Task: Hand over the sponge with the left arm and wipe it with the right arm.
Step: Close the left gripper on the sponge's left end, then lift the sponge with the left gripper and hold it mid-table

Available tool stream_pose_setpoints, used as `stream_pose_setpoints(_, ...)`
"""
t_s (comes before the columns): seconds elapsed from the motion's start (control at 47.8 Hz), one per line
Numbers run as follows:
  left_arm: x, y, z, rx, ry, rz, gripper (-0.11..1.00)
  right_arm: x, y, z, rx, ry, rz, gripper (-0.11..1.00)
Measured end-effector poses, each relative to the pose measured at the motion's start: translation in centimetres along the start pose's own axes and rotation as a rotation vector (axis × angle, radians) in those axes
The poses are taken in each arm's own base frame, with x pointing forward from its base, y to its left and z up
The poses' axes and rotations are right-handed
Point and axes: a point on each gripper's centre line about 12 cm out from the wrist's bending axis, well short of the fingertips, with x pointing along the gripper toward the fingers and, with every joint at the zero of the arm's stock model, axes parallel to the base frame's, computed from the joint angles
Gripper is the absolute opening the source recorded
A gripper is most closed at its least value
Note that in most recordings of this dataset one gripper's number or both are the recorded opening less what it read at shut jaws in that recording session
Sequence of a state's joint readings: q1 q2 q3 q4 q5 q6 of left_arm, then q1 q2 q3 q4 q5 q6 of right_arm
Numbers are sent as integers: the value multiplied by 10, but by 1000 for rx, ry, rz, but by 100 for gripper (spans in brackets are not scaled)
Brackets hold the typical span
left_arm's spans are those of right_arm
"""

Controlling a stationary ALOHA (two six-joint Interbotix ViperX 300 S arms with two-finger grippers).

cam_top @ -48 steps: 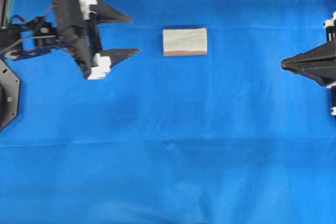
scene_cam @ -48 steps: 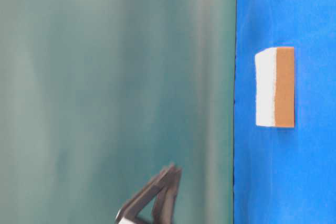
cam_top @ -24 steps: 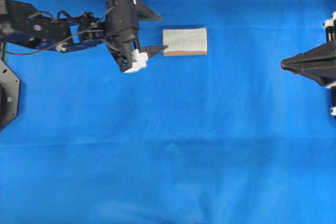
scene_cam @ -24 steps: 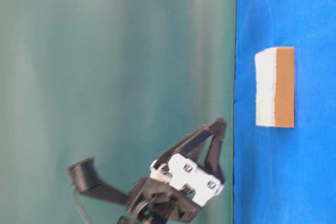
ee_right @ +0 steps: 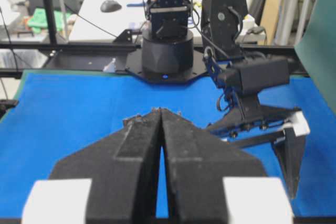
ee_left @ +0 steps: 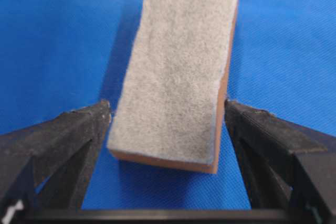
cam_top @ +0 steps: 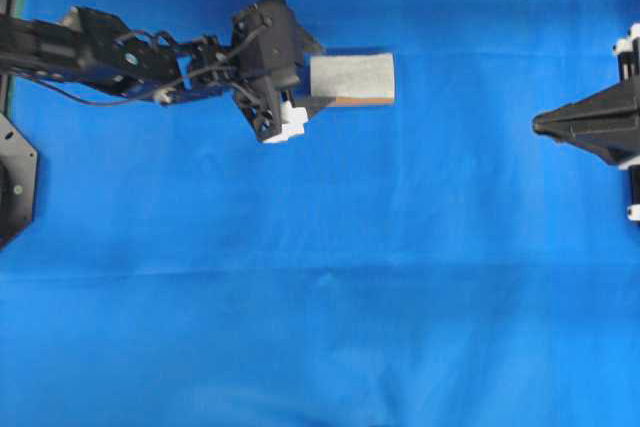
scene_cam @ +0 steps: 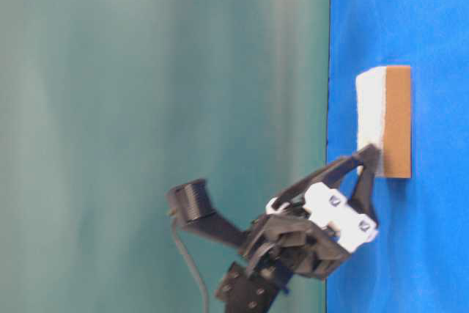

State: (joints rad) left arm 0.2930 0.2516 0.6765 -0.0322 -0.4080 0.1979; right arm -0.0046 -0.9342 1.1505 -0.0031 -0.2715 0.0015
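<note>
So, left to right: my left arm point(cam_top: 120, 47) reaches in from the left edge of the overhead view, and its gripper point(ee_left: 168, 111) is spread wide around the near end of the sponge point(cam_top: 351, 79). From the wrist cam, one finger point(ee_left: 79, 129) sits just off the sponge's left edge and the other just off the right, orange-edged side. I can't tell for sure if either is actually touching, but nothing's squeezed. Only the sponge's near end is between the tips; the rest sticks out past them. It lies flat on the blue cloth point(cam_top: 320, 277), grey side up, orange layer underneath. In the table-level view a fingertip point(scene_cam: 368, 157) overlaps the sponge's end. Way off to the right, well apart from the sponge, my right gripper point(cam_top: 545, 123) has its fingers pressed together with nothing in them.
</note>
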Motion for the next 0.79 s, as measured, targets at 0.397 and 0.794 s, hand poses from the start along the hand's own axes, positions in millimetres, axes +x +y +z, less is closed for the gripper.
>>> stream_pose_setpoints(0.397, 22, 0, -19, -5, 47, -1, 94, 0, -1, -1, 0, 5, -5, 0)
stream_pose_setpoints(0.794, 9, 5, -5, -52, 61, 1, 41, 0, -1, -2, 0, 15, -5, 0)
